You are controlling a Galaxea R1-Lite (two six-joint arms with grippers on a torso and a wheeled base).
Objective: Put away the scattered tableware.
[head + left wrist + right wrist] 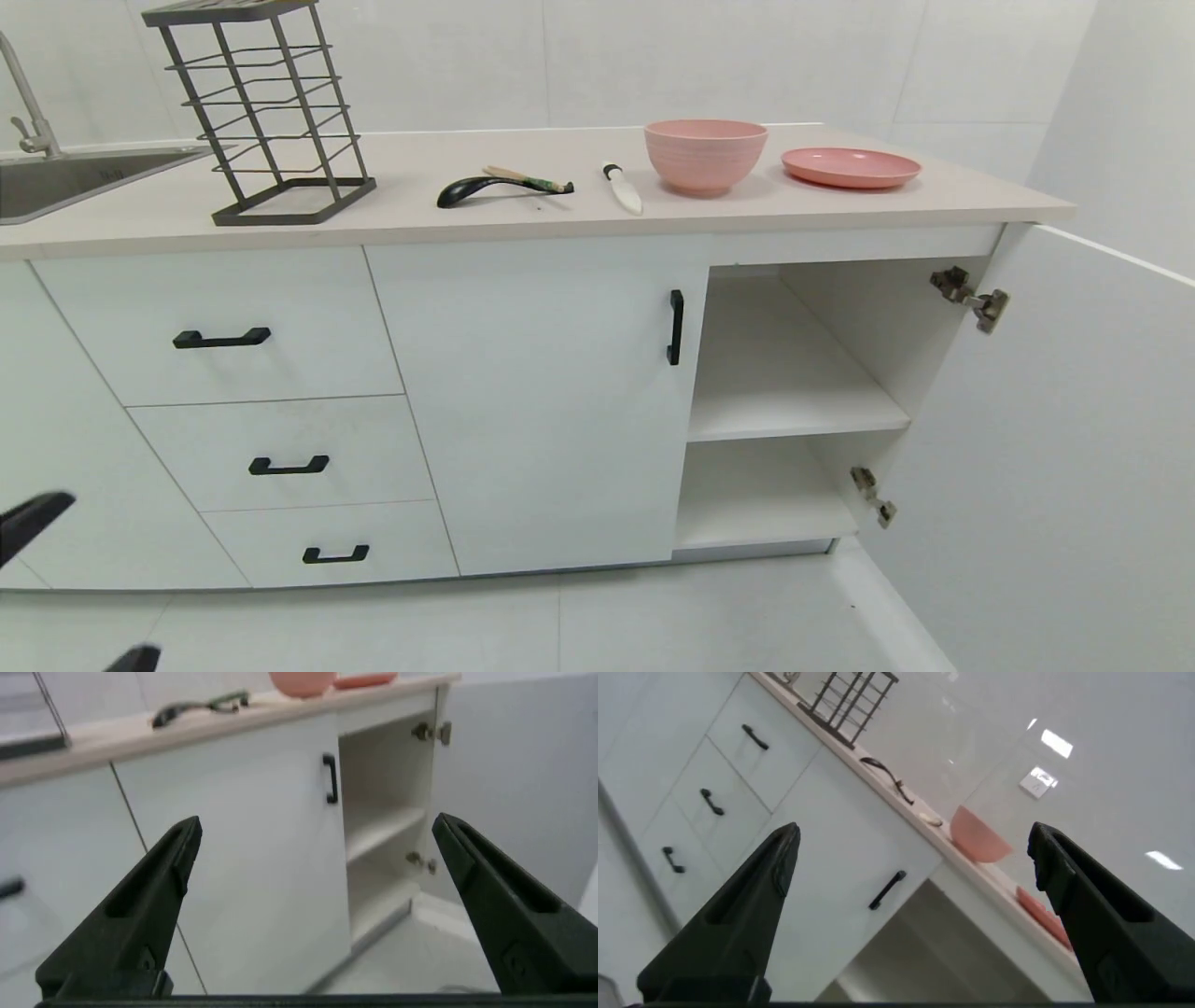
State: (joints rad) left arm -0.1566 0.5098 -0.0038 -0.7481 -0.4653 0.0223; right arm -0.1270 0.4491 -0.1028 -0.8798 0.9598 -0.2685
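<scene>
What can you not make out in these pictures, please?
Drawers: contents hidden behind closed fronts, head view.
Closed cupboard door: hides the space behind it, head view.
Sink: cut off by the left edge, head view.
Pink plate: partly behind the right gripper, right wrist view.
</scene>
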